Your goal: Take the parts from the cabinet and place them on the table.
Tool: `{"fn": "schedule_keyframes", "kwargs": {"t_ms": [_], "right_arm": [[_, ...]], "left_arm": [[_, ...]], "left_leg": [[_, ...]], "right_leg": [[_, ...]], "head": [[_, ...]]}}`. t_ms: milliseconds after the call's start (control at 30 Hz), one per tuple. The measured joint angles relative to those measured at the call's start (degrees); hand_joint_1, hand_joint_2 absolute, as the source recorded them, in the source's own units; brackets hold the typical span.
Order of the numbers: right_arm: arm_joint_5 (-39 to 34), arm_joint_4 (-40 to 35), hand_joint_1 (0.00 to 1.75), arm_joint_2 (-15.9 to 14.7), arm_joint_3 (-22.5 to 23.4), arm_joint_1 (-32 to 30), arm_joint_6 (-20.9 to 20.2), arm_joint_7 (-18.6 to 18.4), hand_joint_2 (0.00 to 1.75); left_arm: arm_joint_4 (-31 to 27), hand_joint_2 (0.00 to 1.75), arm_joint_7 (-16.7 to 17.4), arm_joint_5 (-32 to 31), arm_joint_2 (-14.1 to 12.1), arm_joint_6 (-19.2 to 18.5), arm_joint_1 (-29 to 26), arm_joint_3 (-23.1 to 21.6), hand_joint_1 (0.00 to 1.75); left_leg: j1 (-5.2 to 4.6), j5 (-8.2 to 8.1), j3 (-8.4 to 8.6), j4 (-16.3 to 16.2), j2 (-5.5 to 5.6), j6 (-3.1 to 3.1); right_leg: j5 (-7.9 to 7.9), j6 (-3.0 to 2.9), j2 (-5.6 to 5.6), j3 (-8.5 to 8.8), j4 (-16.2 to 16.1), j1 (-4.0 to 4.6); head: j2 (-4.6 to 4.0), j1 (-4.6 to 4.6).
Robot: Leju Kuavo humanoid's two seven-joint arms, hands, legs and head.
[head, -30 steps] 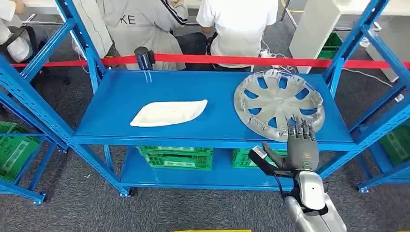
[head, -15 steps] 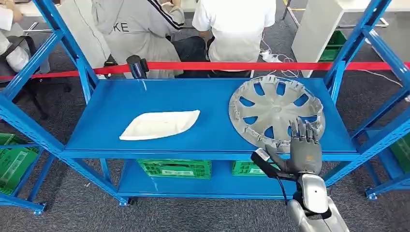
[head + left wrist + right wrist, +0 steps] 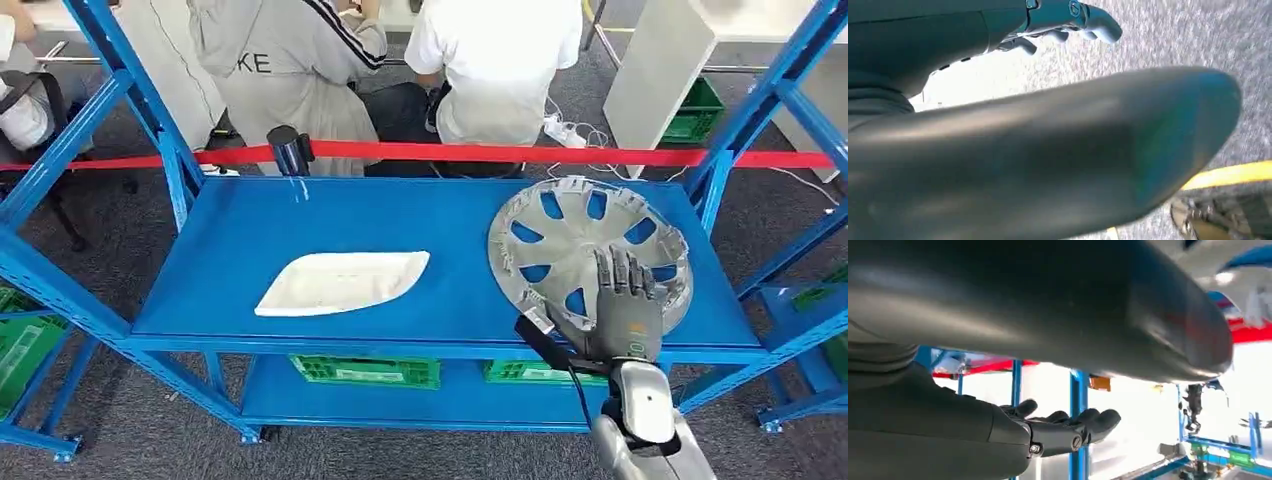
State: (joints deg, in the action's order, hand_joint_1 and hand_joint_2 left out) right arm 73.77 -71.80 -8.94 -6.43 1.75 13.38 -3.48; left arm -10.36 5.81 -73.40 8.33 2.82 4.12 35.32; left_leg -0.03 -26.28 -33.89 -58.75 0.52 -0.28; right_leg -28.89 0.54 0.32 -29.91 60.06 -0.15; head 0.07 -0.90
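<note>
A silver wheel cover lies flat on the right side of the blue shelf. A white curved plastic part lies left of the shelf's middle. My right hand reaches over the shelf's front edge, its fingers stretched over the wheel cover's near rim and its thumb out to the left; it grips nothing. In the right wrist view the right hand holds its fingers straight and apart from the thumb. My left hand hangs over grey floor with nothing in it.
Blue uprights frame the shelf on both sides. A red barrier tape on a dark post runs behind it, with people seated beyond. Green crates stand on the lower shelf. A white column stands at back right.
The camera has shifted, so the shelf sits lower in the picture. My right hand has come forward from the wheel cover's near edge to lie over its rim.
</note>
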Motion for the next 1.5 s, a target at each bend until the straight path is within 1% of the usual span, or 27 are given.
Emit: {"fn": "schedule_keyframes", "kwargs": {"t_ms": [33,67,100,133,167,200,233,400,467,633,933,1000,1100,1133,1300,1500], "right_arm": [[0.00,-0.09,0.00,0.00,0.30,-0.23,-0.35,-0.24,0.00],[0.02,-0.37,0.00,0.00,0.53,-0.44,-0.37,-0.26,0.00],[0.02,-0.52,0.00,0.00,0.61,-0.49,-0.44,-0.20,0.00],[-0.09,-0.61,0.00,0.04,0.68,-0.54,-0.50,-0.24,0.00],[-0.24,-0.61,0.00,0.09,0.76,-0.67,-0.54,-0.24,0.00],[-0.44,-0.61,0.00,0.11,0.81,-0.83,-0.61,-0.22,0.00],[-0.78,-0.61,0.00,0.15,1.00,-0.95,-0.72,-0.20,0.00],[-5.07,0.37,0.00,0.52,1.97,-1.08,-1.77,0.39,0.00],[-6.60,1.66,0.00,0.66,2.51,-1.04,-1.90,0.11,0.00],[-10.23,5.07,0.00,0.94,2.73,-0.67,-2.62,0.20,0.00],[-11.39,9.27,0.00,0.98,2.73,0.54,-2.40,-0.48,0.00],[-11.65,9.75,0.00,1.00,2.71,0.67,-2.45,-1.24,0.00],[-13.97,10.19,0.00,1.05,2.71,0.97,-3.78,-1.95,0.00],[-14.63,10.21,0.00,1.07,2.73,1.02,-4.24,-1.92,1.75],[-16.11,10.21,0.00,1.05,2.73,1.46,-5.31,-1.88,1.75],[-16.28,10.21,0.00,1.07,2.73,1.53,-5.42,-1.94,1.75]], "left_arm": [[0.00,0.00,-0.04,-0.37,0.02,0.15,0.04,0.00,0.00],[0.00,0.00,-0.07,-0.50,0.07,0.33,0.10,0.00,0.00],[0.02,0.00,-0.07,-0.50,0.15,0.46,0.10,-0.02,0.00],[0.02,0.00,-0.07,-0.50,0.18,0.48,0.08,-0.02,0.00],[0.02,0.00,-0.09,-0.50,0.18,0.48,0.07,-0.02,0.00],[0.02,0.00,-0.18,-0.50,0.18,0.48,0.07,-0.02,0.00],[0.02,0.00,-0.28,-0.50,0.18,0.48,0.07,-0.02,0.00],[0.02,0.00,-0.68,-0.44,0.17,0.66,0.07,-0.02,0.00],[0.02,0.00,-0.68,-0.44,0.18,0.72,0.06,-0.02,0.00],[0.02,0.00,-0.83,-0.30,0.18,0.87,0.06,-0.02,0.00],[0.02,0.00,-1.03,-0.20,0.18,0.96,0.03,-0.02,0.00],[0.04,0.00,-1.05,-0.13,0.18,1.09,0.01,-0.02,0.00],[0.04,0.00,-1.07,-0.13,0.18,1.11,0.00,-0.02,0.00],[0.04,0.00,-1.07,-0.13,0.18,1.11,0.00,-0.02,0.00],[0.04,0.00,-1.11,-0.13,0.18,1.11,-0.02,-0.02,0.00],[0.04,0.00,-1.11,-0.11,0.18,1.11,-0.03,-0.02,0.00]], "left_leg": [[-0.09,-0.25,0.28,0.11,0.07,-0.12],[-0.20,-0.61,0.38,-0.11,0.21,0.03],[-0.34,-0.72,0.28,-0.27,0.16,0.16],[-0.43,-0.83,0.16,-0.36,0.11,0.23],[-0.45,-0.88,0.16,-0.38,0.06,0.29],[-0.45,-0.92,0.15,-0.38,0.04,0.34],[-0.44,-0.93,0.15,-0.40,0.04,0.35],[-0.43,-0.97,0.28,-0.36,0.03,0.42],[-0.41,-0.96,0.34,-0.35,0.03,0.41],[-0.34,-0.91,0.50,-0.25,0.00,0.35],[-0.33,-0.85,0.60,-0.11,0.00,0.26],[-0.33,-0.85,0.60,-0.09,0.00,0.25],[-0.33,-0.85,0.60,-0.08,-0.01,0.25],[-0.33,-0.85,0.61,-0.08,-0.02,0.25],[-0.31,-0.85,0.66,-0.07,-0.10,0.25],[-0.31,-0.82,0.69,-0.07,-0.10,0.22]], "right_leg": [[-1.87,-1.92,-0.01,0.38,0.33,0.07],[-2.02,-3.56,-0.01,1.11,-0.80,0.14],[-2.70,-3.64,-0.07,1.66,-1.71,0.05],[-3.39,-2.51,-0.09,1.99,-2.12,-0.14],[-3.08,-1.35,-0.09,2.02,-2.27,-0.24],[-3.32,-0.96,-0.07,2.10,-2.39,-0.27],[-3.26,-0.83,-0.07,2.16,-2.52,-0.29],[-3.24,-0.71,-0.10,2.27,-2.72,-0.27],[-3.25,-0.62,-0.11,2.34,-2.72,-0.24],[-3.23,-0.59,-0.11,2.44,-2.72,-0.16],[-3.23,-0.59,-0.11,2.47,-2.71,-0.15],[-3.23,-0.59,-0.11,2.47,-2.70,-0.15],[-3.23,-0.59,-0.10,2.46,-2.70,-0.15],[-3.23,-0.59,-0.09,2.46,-2.70,-0.15],[-3.23,-0.59,-0.09,2.48,-2.71,-0.14],[-3.22,-0.59,-0.09,2.51,-2.71,-0.14]], "head": [[0.00,0.11],[0.00,-0.20],[0.00,-0.20],[0.00,-0.17],[0.00,-0.17],[0.00,-0.20],[0.00,-0.20],[0.00,-0.17],[0.00,-0.17],[0.00,-0.17],[0.00,-0.17],[0.00,-0.17],[0.00,-0.17],[0.00,-0.17],[0.00,-0.17],[0.00,-0.17]]}}
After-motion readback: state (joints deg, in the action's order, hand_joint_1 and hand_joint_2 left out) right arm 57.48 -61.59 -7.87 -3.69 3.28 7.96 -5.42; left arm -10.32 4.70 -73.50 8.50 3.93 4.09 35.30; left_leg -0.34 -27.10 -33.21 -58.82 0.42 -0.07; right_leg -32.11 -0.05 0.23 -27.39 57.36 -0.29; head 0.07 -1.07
